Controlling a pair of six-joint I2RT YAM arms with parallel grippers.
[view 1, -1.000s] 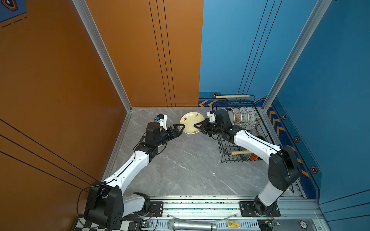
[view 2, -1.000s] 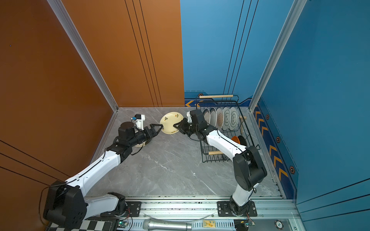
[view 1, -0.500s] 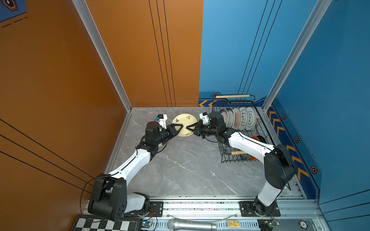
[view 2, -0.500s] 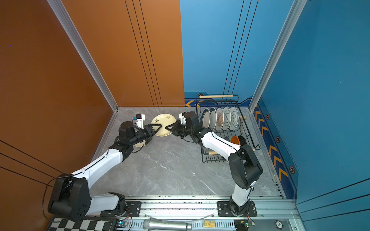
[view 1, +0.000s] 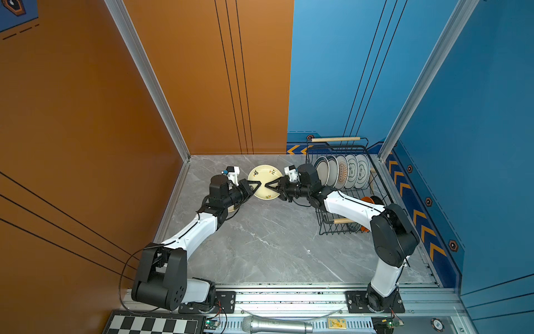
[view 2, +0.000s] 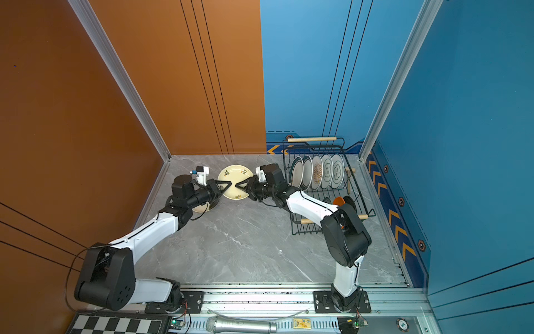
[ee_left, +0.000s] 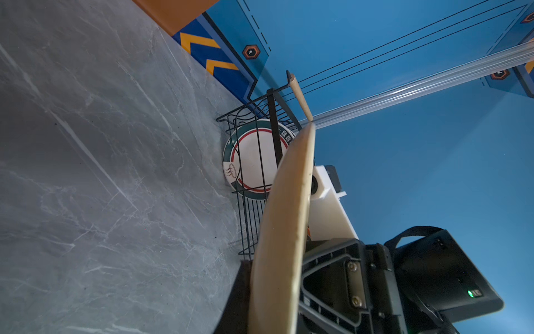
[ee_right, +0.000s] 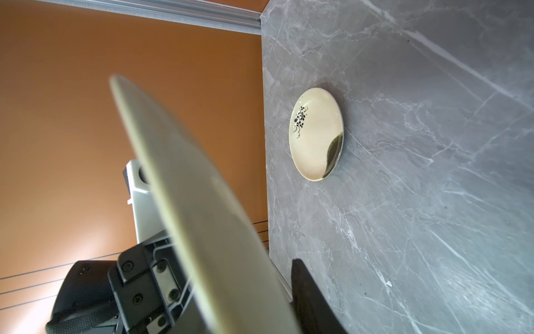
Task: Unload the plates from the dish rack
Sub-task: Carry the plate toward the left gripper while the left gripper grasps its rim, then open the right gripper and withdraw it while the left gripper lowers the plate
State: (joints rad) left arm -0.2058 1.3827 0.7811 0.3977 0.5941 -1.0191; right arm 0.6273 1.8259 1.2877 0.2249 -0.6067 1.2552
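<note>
1. While the left gripper clamps the left rim of the cream plate above the middle of the bench, the right gripper opposite stands parted.
2. With the plate spanning the gap between the grippers, the left arm looks set to carry it off.

The grey marble-patterned tabletop carries a black wire dish rack with wooden handles and a flat-lying round cream plate.

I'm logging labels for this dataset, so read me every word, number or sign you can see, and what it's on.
No text can be read clearly.
Green-rimmed plate: rim characters, blurred and partly hidden, unreadable.
Yellow label: print too small to read.
Orange chevrons: arrows only, no words.
</note>
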